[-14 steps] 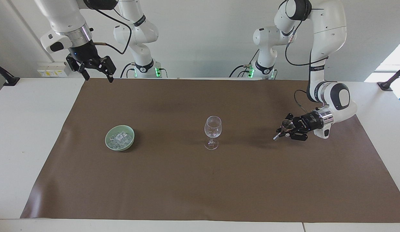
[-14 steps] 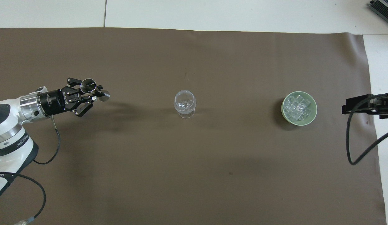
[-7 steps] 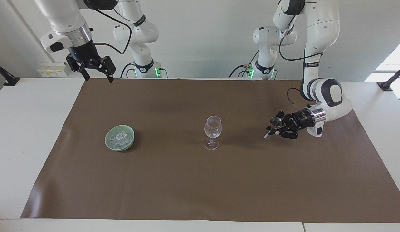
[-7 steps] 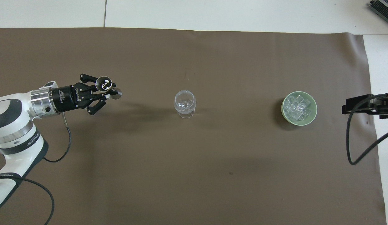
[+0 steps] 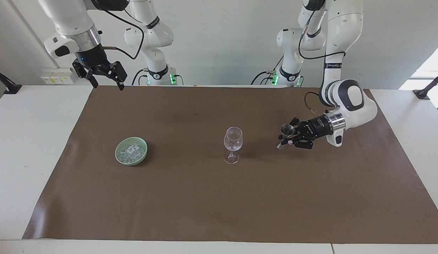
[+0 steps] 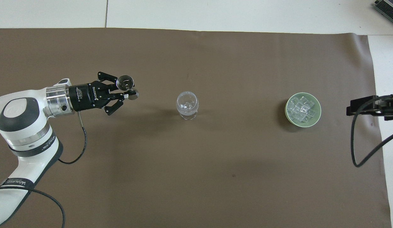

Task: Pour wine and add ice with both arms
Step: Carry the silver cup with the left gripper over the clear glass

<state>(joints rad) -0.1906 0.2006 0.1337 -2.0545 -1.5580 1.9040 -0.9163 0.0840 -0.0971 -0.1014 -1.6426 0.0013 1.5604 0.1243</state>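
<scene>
The left gripper (image 5: 288,138) pinched a small metal cup (image 5: 286,130) over the mat (image 5: 219,204), near the wine glass (image 5: 233,144). The right gripper (image 5: 105,79) waited, spread, over the desk (image 5: 28,141) edge.

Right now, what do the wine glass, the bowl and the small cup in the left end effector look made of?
Wine glass: clear glass, see-through with glints. Bowl: pale green, smooth glaze, probably ceramic, possibly plastic. Small cup in the left end effector: shiny silver-grey, likely metal.
</scene>
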